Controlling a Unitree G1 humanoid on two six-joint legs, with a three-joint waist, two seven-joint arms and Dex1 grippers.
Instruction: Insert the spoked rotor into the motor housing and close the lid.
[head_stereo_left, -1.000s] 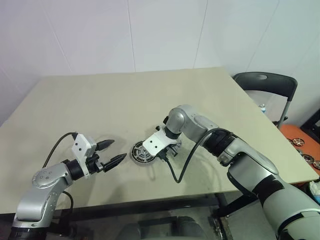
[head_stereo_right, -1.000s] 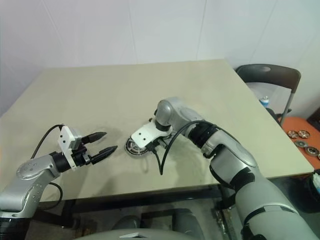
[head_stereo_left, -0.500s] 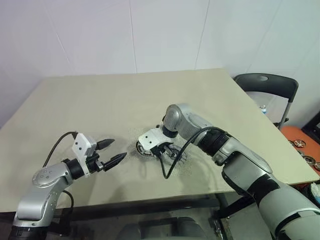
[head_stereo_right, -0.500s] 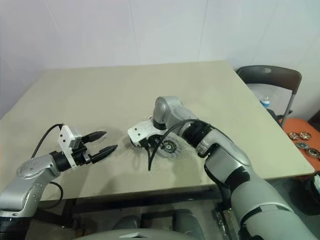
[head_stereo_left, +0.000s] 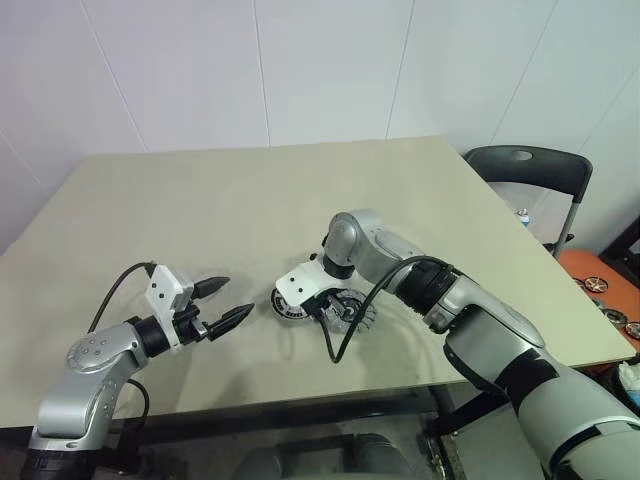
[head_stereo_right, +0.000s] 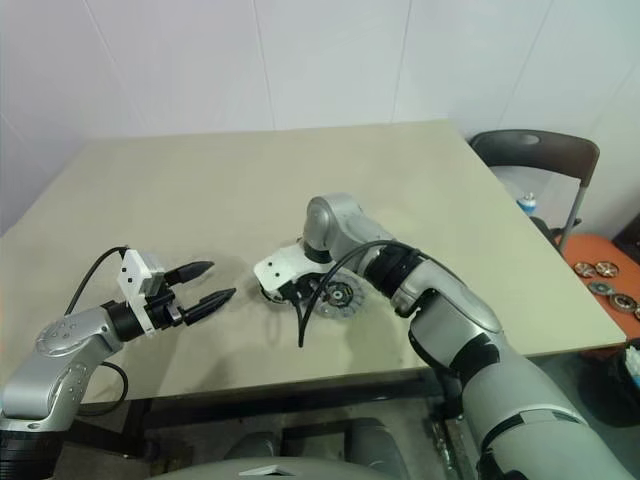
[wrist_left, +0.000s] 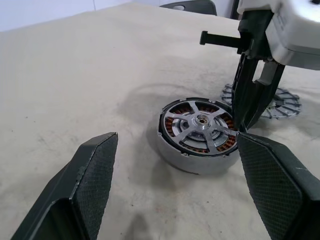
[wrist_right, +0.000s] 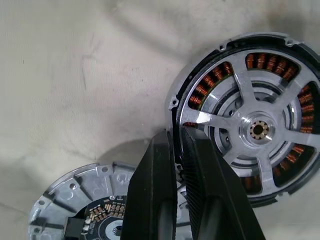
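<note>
On the table (head_stereo_left: 200, 200), spoked rotor (wrist_left: 200, 127) seated inside motor housing (wrist_left: 172, 150), lid (wrist_right: 75, 210) flat just beside. Right gripper (wrist_right: 179, 145) pinching the housing's rim; left gripper (head_stereo_left: 222, 303) spread wide, well apart.

lid (wrist_right: 95, 200): lower part cut off by the picture's edge, right side hidden behind the right gripper's fingers (wrist_right: 200, 195)
housing (wrist_right: 250, 115): right rim cut off
chair (head_stereo_left: 530, 180): partly behind the table (head_stereo_left: 200, 200)

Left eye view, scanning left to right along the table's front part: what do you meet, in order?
Left gripper, jaws open → motor housing with the spoked rotor seated in it → right gripper, shut at the housing's rim → lid, flat on the table.
</note>
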